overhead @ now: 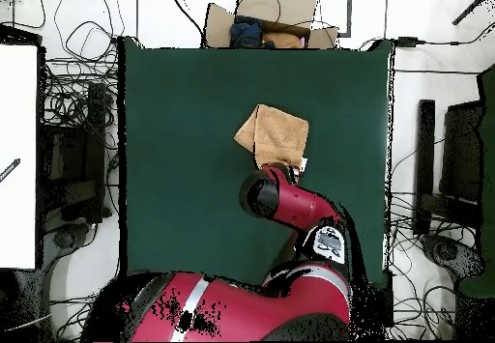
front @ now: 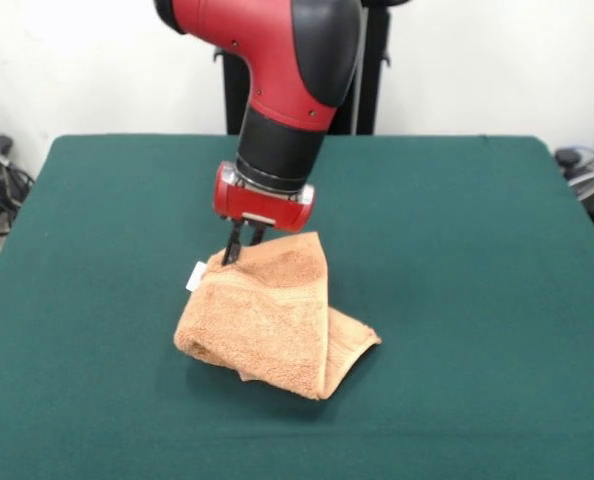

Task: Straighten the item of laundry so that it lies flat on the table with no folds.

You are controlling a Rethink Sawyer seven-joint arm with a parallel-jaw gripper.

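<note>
The peach-orange towel (front: 277,315) lies folded over itself near the middle of the dark green table (front: 477,250), with a white tag (front: 195,276) at its far left corner. My gripper (front: 241,245) comes down from the red arm and pinches the towel's far edge next to the tag, holding that edge raised. In the overhead view the towel (overhead: 273,134) shows just beyond the arm's wrist (overhead: 263,192), which hides the gripper.
Off the table's far edge in the overhead view stands a cardboard box (overhead: 271,20) with cloth items in it. Cables and equipment lie on the floor at both sides of the table.
</note>
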